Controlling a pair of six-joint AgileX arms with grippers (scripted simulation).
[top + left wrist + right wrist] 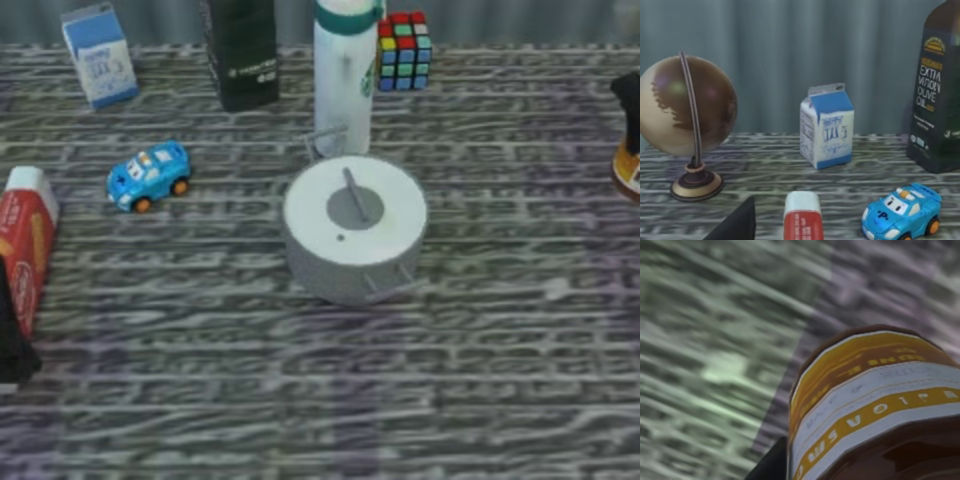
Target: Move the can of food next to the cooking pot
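On the grey tabletop (500, 400) the can (627, 170) sits at the right edge, well apart from the pot (355, 228). My right hand (628, 100) is above it; whether it grips, I cannot tell.

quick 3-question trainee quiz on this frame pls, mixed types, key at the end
1. True or false: the can of food already stands beside the cooking pot.
2. What stands right behind the pot in the top view? A) toy car B) tall white bottle C) milk carton
3. Which arm's wrist view is filled by the can's label?

Key: 1 false, it is at the table's right edge, well apart from the pot. 2 B, the white bottle. 3 the right arm's.
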